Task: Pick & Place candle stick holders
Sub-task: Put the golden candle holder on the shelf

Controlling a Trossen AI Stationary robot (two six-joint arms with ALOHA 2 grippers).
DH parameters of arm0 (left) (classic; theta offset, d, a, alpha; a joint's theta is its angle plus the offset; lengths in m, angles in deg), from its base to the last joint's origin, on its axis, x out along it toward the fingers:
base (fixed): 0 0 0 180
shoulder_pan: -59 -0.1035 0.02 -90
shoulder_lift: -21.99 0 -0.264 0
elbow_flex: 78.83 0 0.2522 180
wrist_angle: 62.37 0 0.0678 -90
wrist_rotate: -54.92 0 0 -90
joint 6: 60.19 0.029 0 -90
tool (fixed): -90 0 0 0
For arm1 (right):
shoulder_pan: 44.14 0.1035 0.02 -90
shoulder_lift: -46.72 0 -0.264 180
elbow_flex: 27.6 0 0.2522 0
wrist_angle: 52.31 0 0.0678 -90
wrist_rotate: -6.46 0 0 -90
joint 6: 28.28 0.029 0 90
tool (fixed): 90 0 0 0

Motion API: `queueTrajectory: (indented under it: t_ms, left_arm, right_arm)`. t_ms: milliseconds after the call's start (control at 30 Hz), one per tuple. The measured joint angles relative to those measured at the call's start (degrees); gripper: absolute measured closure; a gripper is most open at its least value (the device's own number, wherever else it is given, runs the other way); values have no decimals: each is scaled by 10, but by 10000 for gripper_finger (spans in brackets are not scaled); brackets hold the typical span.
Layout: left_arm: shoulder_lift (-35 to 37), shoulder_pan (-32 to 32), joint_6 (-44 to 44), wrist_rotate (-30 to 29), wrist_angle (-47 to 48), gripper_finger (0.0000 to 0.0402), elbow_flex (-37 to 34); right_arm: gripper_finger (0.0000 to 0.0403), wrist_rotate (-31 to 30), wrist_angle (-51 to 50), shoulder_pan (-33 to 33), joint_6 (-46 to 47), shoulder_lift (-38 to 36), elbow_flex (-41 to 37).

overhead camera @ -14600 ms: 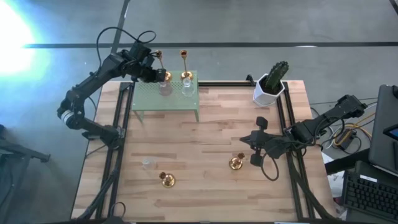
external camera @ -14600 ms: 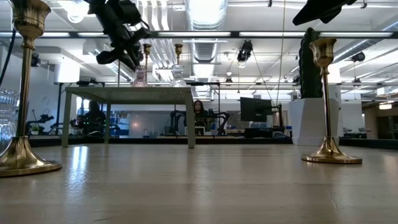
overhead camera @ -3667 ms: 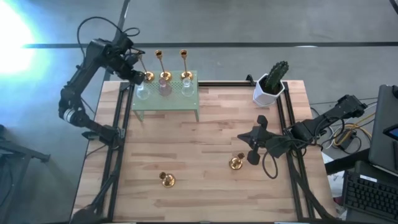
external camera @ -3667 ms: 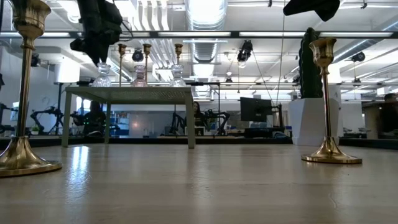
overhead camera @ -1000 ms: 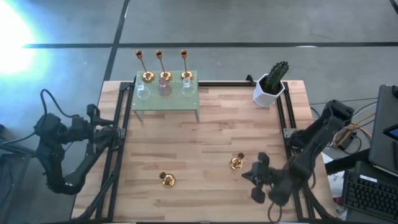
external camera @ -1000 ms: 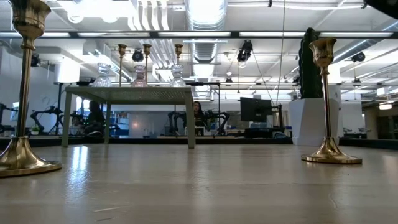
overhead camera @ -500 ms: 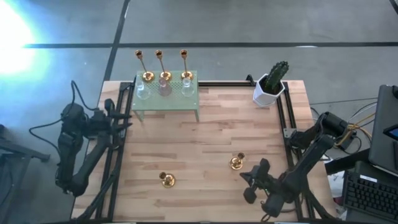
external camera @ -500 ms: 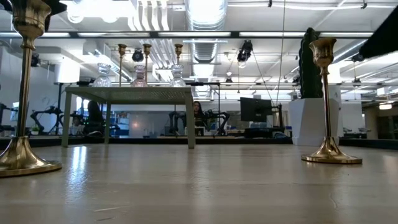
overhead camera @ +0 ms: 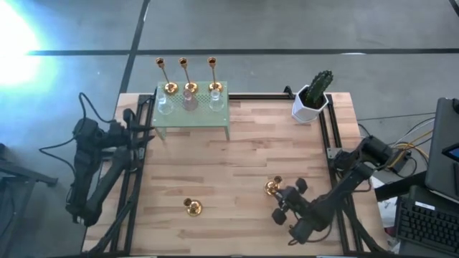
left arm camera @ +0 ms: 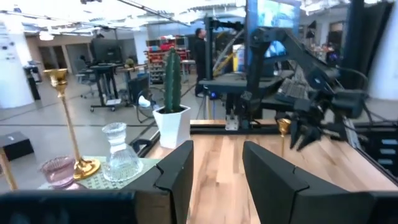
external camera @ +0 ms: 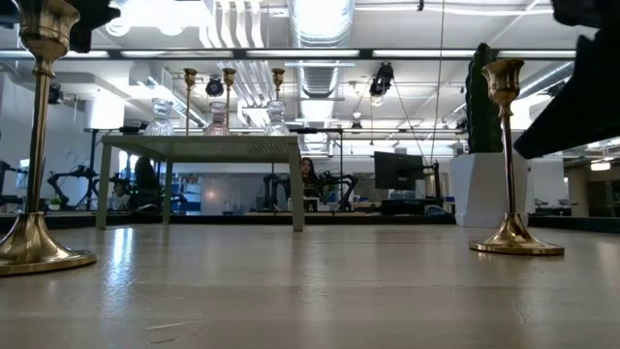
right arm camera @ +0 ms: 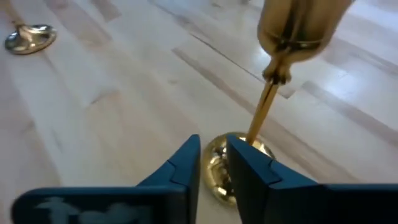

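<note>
While six candle holders already stand together on the small green stand (overhead camera: 191,115) at the far edge of the table (overhead camera: 237,158), two brass ones are left on the bare wood, so the job looks to be mostly done but not finished. On the stand are three tall brass holders (overhead camera: 183,75) in a row at the back and three small glass ones (overhead camera: 189,101) in front of them. Of the two left, one brass holder (overhead camera: 193,207) stands alone near the front of the table on the left arm's side, and the other brass holder (overhead camera: 272,188) stands just beside the right gripper (overhead camera: 281,206). In the right wrist view that gripper's fingers are only slightly parted, close to the holder's base, with nothing gripped between them. The left gripper (overhead camera: 140,129) waits at the table's left edge near the stand, its fingers apart and empty. A white pot with a cactus (overhead camera: 313,95) sits untouched at the far right corner.
</note>
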Motion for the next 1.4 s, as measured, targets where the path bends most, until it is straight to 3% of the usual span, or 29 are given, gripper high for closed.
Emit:
queueTrajectory:
  t_ms: [200,400,600,767,933,1200,1400]
  left_arm:
    - [0,2,-47,-21,-97,258,-56]
    - [-3,13,-106,-26,-207,258,-88]
    - [-15,35,-83,-89,-209,258,-97]
    - [-39,61,-100,-65,-236,258,-101]
    - [-82,125,-81,-111,-269,258,-106]
    - [-158,271,-8,-232,-293,258,-95]
    - [-201,342,9,-277,-304,258,-82]
  right_arm:
    - [278,-12,-3,-24,-8,4,0]
    - [257,-39,-11,-42,-6,4,0]
    - [261,14,-12,-53,8,3,0]
    - [263,41,-1,-31,5,-14,0]
    - [264,40,-37,-19,30,-35,0]
    - [264,31,-68,-27,59,-34,-6]
    - [264,-28,-70,-29,85,-33,-24]
